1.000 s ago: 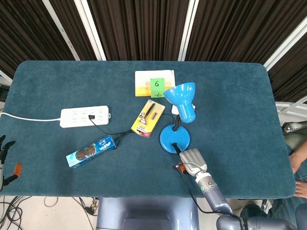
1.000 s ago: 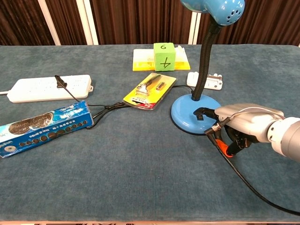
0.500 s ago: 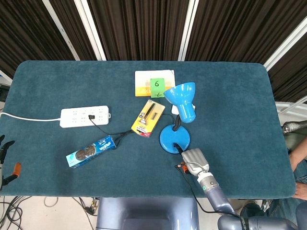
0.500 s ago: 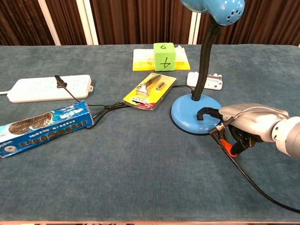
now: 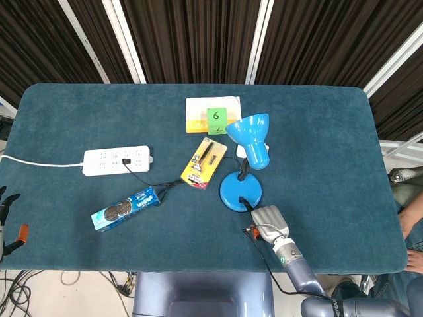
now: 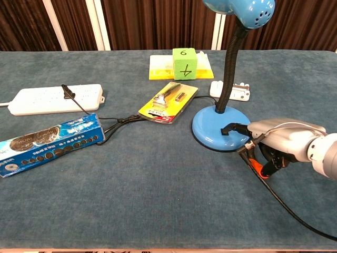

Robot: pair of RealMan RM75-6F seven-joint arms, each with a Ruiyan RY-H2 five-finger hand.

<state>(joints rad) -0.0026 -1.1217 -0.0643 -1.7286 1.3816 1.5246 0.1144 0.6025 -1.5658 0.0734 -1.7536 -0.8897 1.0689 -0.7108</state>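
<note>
Blue lamp (image 6: pixel 220 129) beside right hand (image 6: pixel 279 145); left hand (image 5: pixel 6 221) head-view only.

A lab test setup: a blue-carpeted surface (image 5: pixel 79 105) before dark curtains (image 5: pixel 192 33) across the top, with a numbered green cube (image 5: pixel 217 121) mid-frame.

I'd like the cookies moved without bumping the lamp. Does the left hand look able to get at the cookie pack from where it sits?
Probably yes. The left hand sits off the table's left edge, and the cookie pack lies toward that side with only bare cloth between them. The lamp stands well to the right, by the right hand.
</note>
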